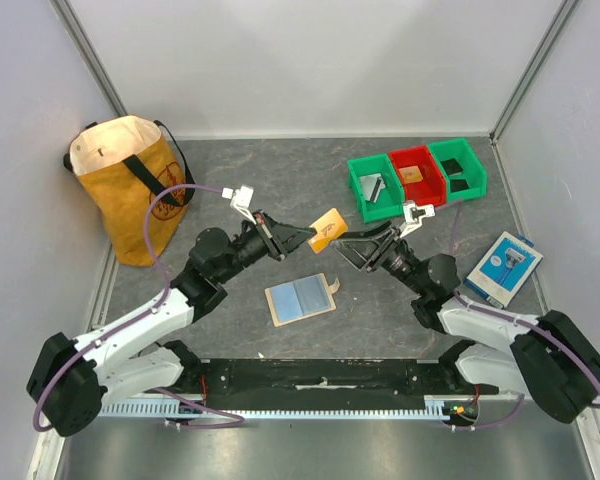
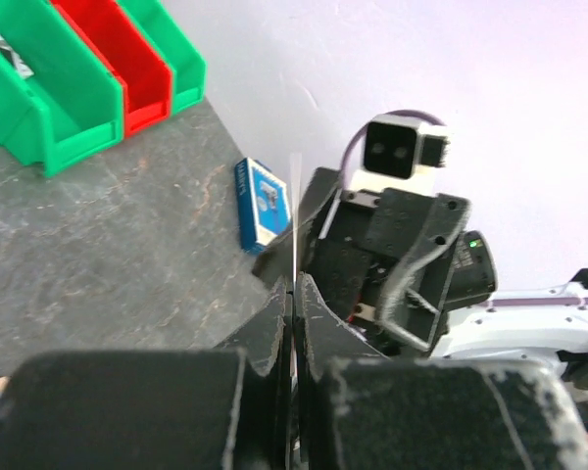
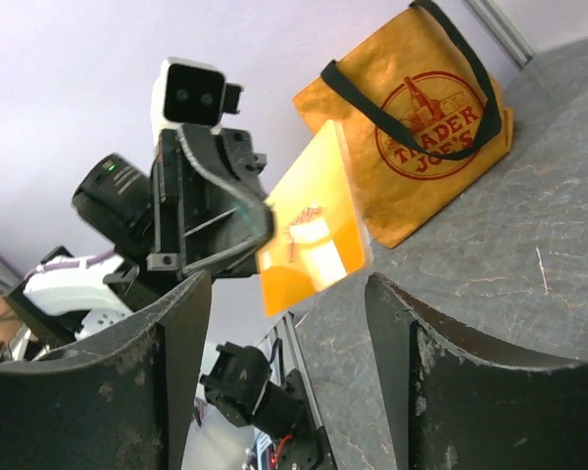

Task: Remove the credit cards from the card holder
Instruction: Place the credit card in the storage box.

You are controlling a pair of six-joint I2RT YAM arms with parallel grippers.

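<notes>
The tan card holder (image 1: pixel 300 298) lies open and flat on the grey table (image 1: pixel 280 170) between the two arms, pale blue inner face up. Beyond it the smaller orange-tan credit card (image 1: pixel 327 229) hangs tilted in the air, pinched by one edge in the closed left gripper (image 1: pixel 311 237). The right gripper (image 1: pixel 342 248) faces the card with its jaws spread wide. Around them stand a yellow Trader Joe's bag (image 1: pixel 130 185) far left, three bins (image 1: pixel 417 175) far right, green, red and green, and a blue-and-white packet (image 1: pixel 505 265) beside the right arm.
</notes>
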